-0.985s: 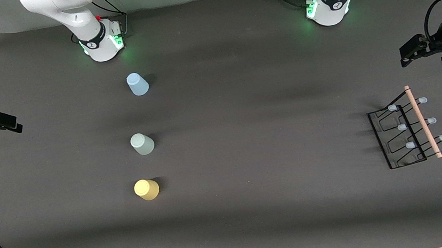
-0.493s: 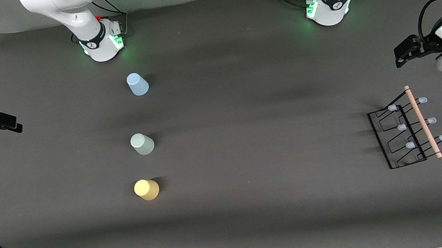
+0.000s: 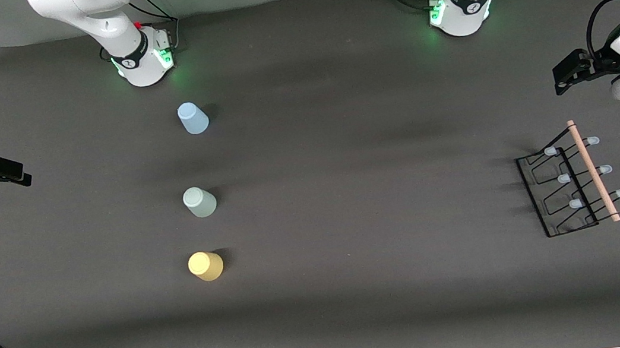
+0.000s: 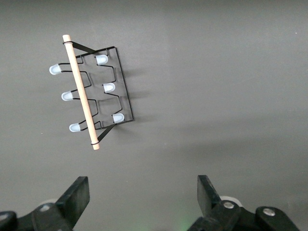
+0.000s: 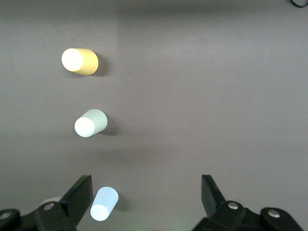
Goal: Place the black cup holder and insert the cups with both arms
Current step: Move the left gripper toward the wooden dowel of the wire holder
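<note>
With both the left gripper (image 4: 142, 202) and right gripper (image 5: 147, 202) jaws wide and empty, you should grip the light, stiff black cup holder (image 3: 569, 188) by its wooden rod (image 3: 593, 171).

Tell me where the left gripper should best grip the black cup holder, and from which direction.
Probably the wooden rod handle of the black cup holder, near its middle, coming straight down from above. The rod runs along the rack's top, raised clear of the wire frame and pale-tipped pegs, so fingers can straddle it crosswise. The left gripper is open, up in the air at the left arm's end of the table.
</note>
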### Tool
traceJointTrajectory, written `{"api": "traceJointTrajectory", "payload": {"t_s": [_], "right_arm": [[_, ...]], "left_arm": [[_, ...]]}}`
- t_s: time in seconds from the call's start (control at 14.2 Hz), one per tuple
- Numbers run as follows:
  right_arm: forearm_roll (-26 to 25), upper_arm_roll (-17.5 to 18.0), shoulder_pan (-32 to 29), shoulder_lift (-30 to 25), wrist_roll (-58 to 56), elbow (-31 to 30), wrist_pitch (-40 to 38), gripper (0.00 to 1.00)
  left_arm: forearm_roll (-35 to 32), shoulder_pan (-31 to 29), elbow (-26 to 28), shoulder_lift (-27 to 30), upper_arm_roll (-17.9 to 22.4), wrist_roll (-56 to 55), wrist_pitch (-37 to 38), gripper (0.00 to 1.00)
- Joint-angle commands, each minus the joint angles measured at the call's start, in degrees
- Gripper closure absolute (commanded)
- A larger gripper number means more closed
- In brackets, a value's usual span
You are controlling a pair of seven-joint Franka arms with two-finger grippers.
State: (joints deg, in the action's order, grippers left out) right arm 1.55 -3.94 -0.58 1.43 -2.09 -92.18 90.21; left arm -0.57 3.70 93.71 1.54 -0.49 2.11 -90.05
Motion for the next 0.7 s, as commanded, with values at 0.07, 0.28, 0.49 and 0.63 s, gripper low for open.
{"api": "traceJointTrajectory", "payload": {"t_s": [0.07,0.28,0.49,0.63], "right_arm": [[-0.8,-0.2,0.2,0.1,-0.1,0.7,-0.5,0.00],[-0.8,-0.2,0.2,0.1,-0.2,0.7,-0.6,0.00],[-0.8,-0.2,0.2,0.1,-0.2,0.7,-0.6,0.00],[-0.8,-0.3,0.2,0.0,-0.2,0.6,-0.6,0.00]], "left_arm": [[-0.2,0.8,-1.1,-0.2,0.1,-1.2,0.5,0.00],[-0.1,0.7,-1.1,-0.3,0.1,-1.1,0.3,0.00],[0.0,0.7,-1.0,-0.3,0.1,-1.1,0.2,0.00],[0.0,0.5,-0.6,-1.4,0.2,-0.9,-0.4,0.00]]}}
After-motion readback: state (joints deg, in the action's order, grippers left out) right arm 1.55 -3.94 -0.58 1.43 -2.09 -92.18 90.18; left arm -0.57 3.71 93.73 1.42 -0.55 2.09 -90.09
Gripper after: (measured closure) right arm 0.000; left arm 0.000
